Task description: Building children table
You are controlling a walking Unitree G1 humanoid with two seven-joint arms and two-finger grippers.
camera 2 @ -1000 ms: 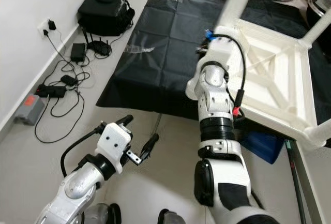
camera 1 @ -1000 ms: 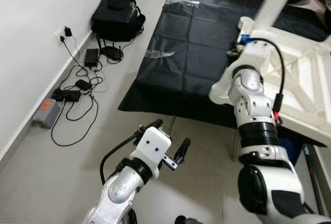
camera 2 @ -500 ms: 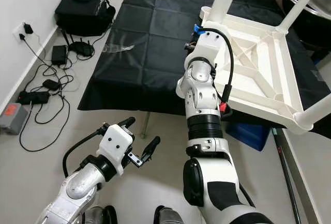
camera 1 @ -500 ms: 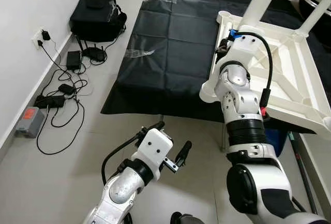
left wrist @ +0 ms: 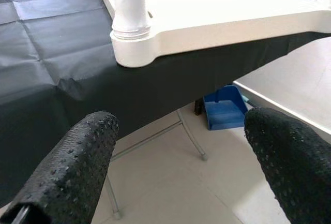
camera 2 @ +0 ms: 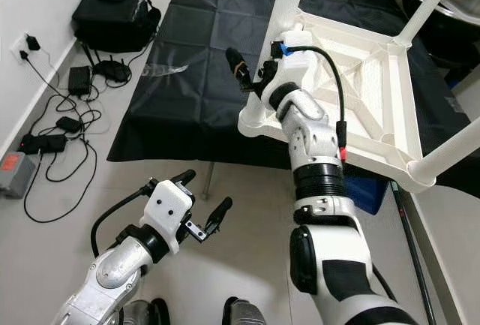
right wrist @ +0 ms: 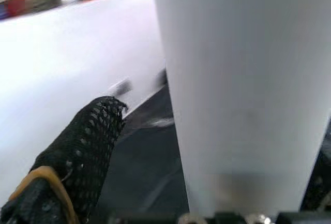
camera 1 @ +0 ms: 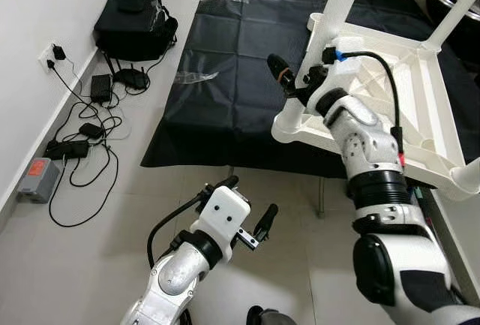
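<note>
Children's table [camera 1: 405,85], upside down on black-covered counter [camera 1: 240,77]; right claw [camera 1: 294,83] now swung out, open around its leg [camera 1: 337,6]. Left claw [camera 1: 244,209] open, empty, low.

Both head eyes look down on the white table [camera 1: 420,92]; wrist cameras face it close up.

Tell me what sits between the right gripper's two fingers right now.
The white table leg stands between the right gripper fingers, seen close in the right wrist view; the fingers straddle it, and whether they touch is unclear.
</note>
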